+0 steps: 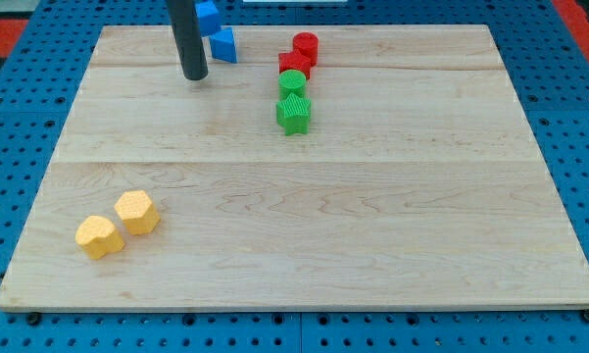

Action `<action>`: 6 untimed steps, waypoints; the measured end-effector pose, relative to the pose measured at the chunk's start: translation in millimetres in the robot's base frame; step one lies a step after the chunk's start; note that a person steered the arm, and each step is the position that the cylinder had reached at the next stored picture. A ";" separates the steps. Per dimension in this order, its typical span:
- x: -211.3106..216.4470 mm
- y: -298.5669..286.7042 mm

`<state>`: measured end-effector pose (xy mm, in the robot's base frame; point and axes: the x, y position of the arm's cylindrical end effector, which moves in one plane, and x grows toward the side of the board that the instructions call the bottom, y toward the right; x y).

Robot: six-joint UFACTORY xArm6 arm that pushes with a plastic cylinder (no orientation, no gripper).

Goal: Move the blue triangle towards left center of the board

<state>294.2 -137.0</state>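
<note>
The blue triangle (222, 45) lies near the top edge of the wooden board (304, 226), left of the view's middle. A second blue block (209, 15) sits just above it, at the board's top edge, partly hidden by the rod. My tip (195, 75) rests on the board just left of and slightly below the blue triangle, a small gap apart from it.
Two red blocks (300, 54) and two green blocks (293, 101) form a short column right of the blue ones. Two yellow blocks (118, 225) lie side by side at the lower left. A blue pegboard surrounds the board.
</note>
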 end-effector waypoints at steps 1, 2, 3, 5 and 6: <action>-0.5 -0.4; -3.1 1.8; -22.3 48.7; -21.0 71.8; -39.5 77.9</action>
<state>254.7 -59.1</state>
